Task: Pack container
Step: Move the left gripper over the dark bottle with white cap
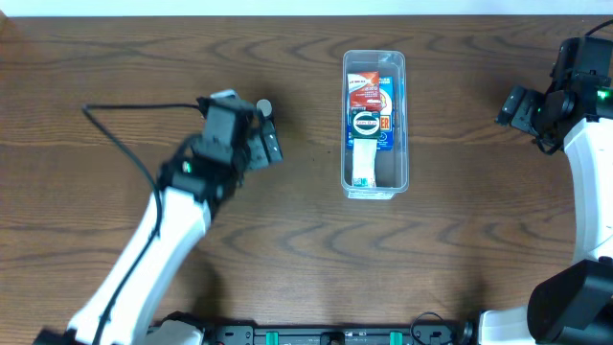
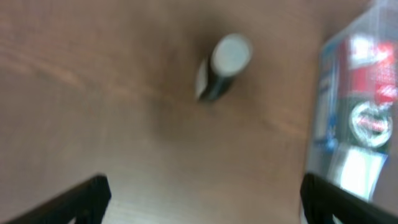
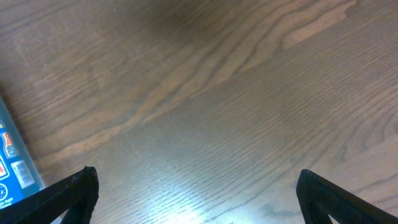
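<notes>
The container [image 1: 400, 125] is a clear, long plastic bin at the table's middle. It holds a red and blue packet [image 1: 369, 96], a round black and white item and a white piece. In the left wrist view the container [image 2: 357, 118] is blurred at the right. A small dark bottle with a pale cap [image 1: 263, 106] stands on the table beside my left gripper [image 1: 270, 142] and shows ahead of the fingers in the left wrist view [image 2: 221, 68]. My left gripper [image 2: 202, 202] is open and empty. My right gripper [image 1: 510, 107] [image 3: 202, 196] is open and empty, right of the container.
The table is dark wood grain [image 1: 460, 240]. A black cable [image 1: 115, 134] runs from the left arm across the left side. The container's blue-labelled edge [image 3: 12, 165] shows at the left of the right wrist view.
</notes>
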Action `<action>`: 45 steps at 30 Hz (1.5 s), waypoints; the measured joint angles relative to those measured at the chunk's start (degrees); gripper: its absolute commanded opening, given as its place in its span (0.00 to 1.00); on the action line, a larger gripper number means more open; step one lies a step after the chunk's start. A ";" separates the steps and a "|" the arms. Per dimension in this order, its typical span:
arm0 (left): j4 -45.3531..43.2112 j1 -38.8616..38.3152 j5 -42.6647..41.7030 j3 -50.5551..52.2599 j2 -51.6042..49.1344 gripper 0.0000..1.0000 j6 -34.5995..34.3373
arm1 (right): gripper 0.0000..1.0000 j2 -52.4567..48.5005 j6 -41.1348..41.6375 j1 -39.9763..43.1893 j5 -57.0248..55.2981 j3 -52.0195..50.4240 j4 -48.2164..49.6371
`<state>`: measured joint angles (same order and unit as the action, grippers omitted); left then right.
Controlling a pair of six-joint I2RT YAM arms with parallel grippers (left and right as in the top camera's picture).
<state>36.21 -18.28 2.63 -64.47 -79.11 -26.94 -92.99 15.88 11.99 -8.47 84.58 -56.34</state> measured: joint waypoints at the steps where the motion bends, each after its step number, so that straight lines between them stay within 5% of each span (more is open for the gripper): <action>1: 2.56 1.11 -1.51 -3.04 -2.14 0.98 0.83 | 0.99 0.00 0.00 0.00 -0.02 0.00 0.00; 6: 18.93 3.45 -5.55 -23.76 -13.51 0.98 5.77 | 0.99 0.00 0.00 0.00 -0.02 0.00 0.02; 13: 31.04 3.41 -7.28 -43.06 -24.37 0.98 9.05 | 0.99 0.00 0.00 0.00 -0.04 0.00 0.02; 45: 21.79 3.63 -3.72 -44.63 -42.84 0.98 11.98 | 0.99 0.00 0.00 0.00 -0.04 0.00 0.00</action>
<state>58.00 -14.66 -1.08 -109.10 -121.95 -14.96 -92.99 15.88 11.99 -8.51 84.58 -56.34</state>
